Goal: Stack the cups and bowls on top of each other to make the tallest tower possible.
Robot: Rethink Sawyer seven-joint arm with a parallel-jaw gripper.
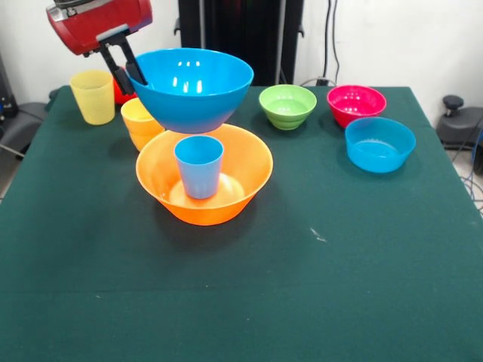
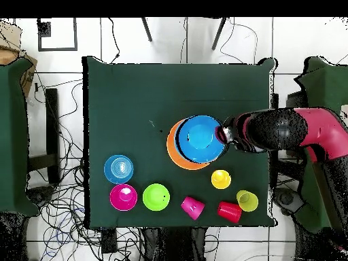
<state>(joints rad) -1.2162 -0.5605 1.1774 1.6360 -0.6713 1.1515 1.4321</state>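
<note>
Black fingers of the gripper (image 1: 127, 69) were pinched on the rim of the large blue bowl (image 1: 192, 87), one inside the wall and one outside, and we held the bowl clear of everything below it. It hung upright, just above the light blue cup (image 1: 199, 166), which stood mouth-up in the middle of the large orange bowl (image 1: 204, 181). In the overhead view the blue bowl (image 2: 202, 137) covered most of the orange bowl (image 2: 174, 151), sitting slightly toward the arm side.

We judged the step in hand to be seating the blue bowl on the cup's rim. To do it well, we needed to centre the bowl's base over the cup mouth, lower slowly, keep the bowl level, and open only once the base rested flat; a one-sided rim grip could tilt the load and tip the cup.

The blue bowl was glossy, deep and wide-mouthed, tapering to a narrow base, with bright highlights inside.

Elsewhere on the green table (image 1: 339, 264) stood an orange cup (image 1: 140, 122), a yellow cup (image 1: 93, 96), a green bowl (image 1: 287, 105), a magenta bowl (image 1: 356, 104) and a small blue bowl (image 1: 379, 144), all but the orange cup well apart from the stack.
</note>
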